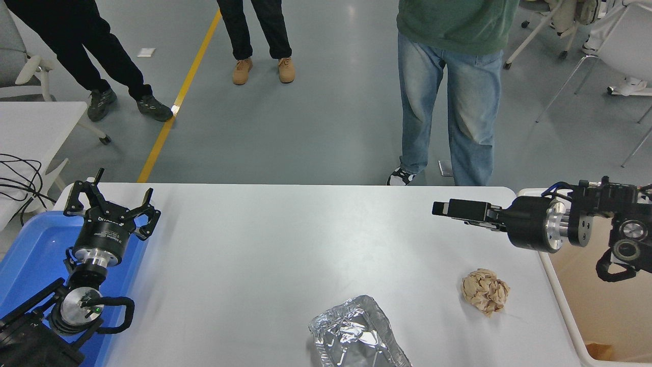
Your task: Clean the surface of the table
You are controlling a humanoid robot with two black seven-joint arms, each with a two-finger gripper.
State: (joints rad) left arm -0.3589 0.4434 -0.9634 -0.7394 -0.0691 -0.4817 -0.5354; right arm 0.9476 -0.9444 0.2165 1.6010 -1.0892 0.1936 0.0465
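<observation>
The white table surface [275, 239] fills the lower half of the head view. On it lie a crumpled brown paper ball [485, 291] at the right and a crushed silver foil tray [355, 334] at the front edge. My right gripper [442, 209] hovers above the table's far right, well behind and above the paper ball. It is turned edge-on and pointing left, open with nothing in it. My left gripper [109, 204] is parked open at the left, over the table's edge beside the blue tray [30, 255].
A white bin [563, 311] stands against the table's right end, with my right arm reaching over it. A smaller white table [35, 122] with cables sits at the far left. Three people stand beyond the far edge, the nearest in jeans [448, 102].
</observation>
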